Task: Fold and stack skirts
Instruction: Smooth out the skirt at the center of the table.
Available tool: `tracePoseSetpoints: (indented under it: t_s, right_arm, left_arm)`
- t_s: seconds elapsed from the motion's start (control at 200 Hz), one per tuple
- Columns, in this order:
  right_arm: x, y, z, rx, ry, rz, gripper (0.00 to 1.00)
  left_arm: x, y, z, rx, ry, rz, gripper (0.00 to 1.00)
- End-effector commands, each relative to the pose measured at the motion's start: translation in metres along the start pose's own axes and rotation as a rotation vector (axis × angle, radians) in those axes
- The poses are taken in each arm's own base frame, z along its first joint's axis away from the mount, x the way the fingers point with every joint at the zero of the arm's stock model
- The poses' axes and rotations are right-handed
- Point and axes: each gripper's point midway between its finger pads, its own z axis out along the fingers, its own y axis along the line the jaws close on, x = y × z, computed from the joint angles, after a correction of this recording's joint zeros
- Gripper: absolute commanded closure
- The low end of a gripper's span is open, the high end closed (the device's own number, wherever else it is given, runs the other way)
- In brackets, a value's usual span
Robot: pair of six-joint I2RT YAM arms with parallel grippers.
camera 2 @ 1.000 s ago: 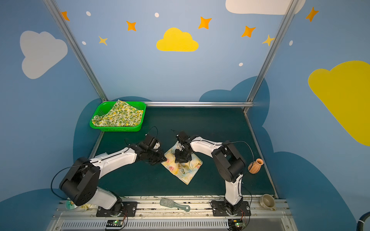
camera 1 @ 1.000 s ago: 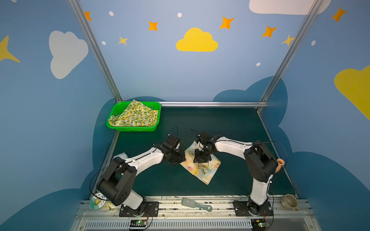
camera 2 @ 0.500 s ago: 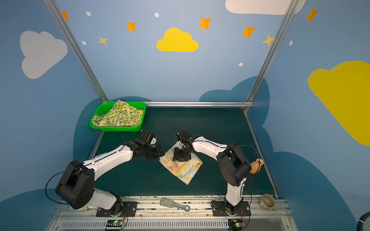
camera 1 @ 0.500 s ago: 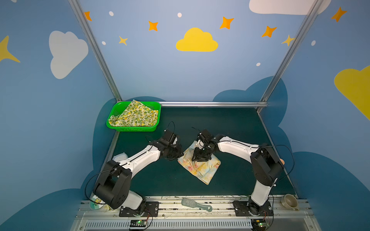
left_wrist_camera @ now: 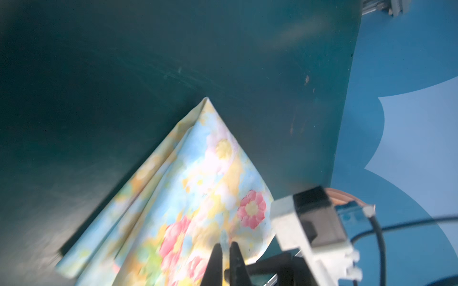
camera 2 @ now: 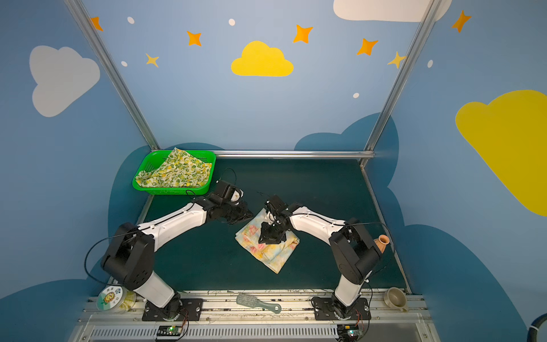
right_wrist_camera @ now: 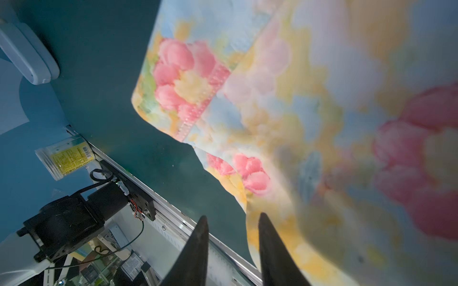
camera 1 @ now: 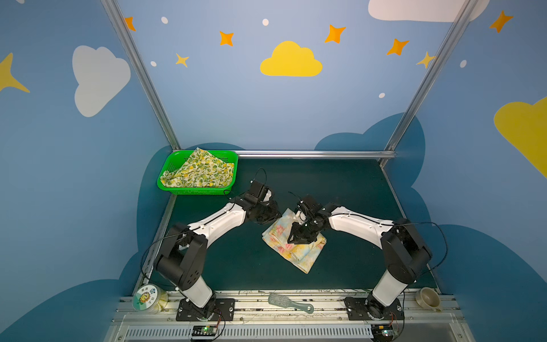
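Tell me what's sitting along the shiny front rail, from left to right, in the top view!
Sunflower-lidded tub → left arm's base → grey-green hairbrush → right arm's base → beige cup.

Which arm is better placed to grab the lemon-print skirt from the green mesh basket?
Probably left: the left gripper is nearer the green plastic mesh basket; the right gripper is over the pastel floral cloth skirt, farther off.
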Motion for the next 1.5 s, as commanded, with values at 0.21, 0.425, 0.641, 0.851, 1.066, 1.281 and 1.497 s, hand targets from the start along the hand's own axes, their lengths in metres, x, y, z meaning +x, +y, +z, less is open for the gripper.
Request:
tracePoseSetpoints:
  t_s: [0.21, 0.425, 0.641, 0.851, 1.066, 1.281, 1.497]
  right_arm:
    - [0.014, -0.010, -0.014, 0.036, -0.033, 0.009, 0.65]
    - [0.013, -0.018, -0.013, 0.128, -0.035, -0.023, 0.63]
    - [0.025, -0.040, 0.007, 0.216, 0.029, -0.015, 0.76]
    - [0.038, -0.054, 0.013, 0.234, 0.058, 0.006, 0.83]
    - [0.035, -0.040, 0.003, 0.209, 0.046, -0.015, 0.88]
    - [0.019, -0.015, -0.011, 0.144, 0.001, -0.062, 0.90]
    - [0.014, -0.023, 0.011, 0.100, 0.038, -0.025, 0.93]
  left_arm:
    - [0.017, 0.015, 0.018, -0.030, 0.069, -0.025, 0.82]
    - [0.025, 0.047, 0.011, -0.088, 0.073, -0.056, 0.57]
    - [0.018, 0.032, 0.013, -0.048, 0.059, -0.051, 0.57]
    - [0.023, 0.034, 0.018, -0.063, 0.094, -0.043, 0.57]
    - [0.018, 0.016, 0.021, -0.031, 0.100, -0.021, 0.59]
    - [0.012, 0.017, 0.040, -0.042, 0.114, -0.040, 0.62]
    - [0.023, 0.045, 0.061, -0.114, 0.166, -0.071, 0.67]
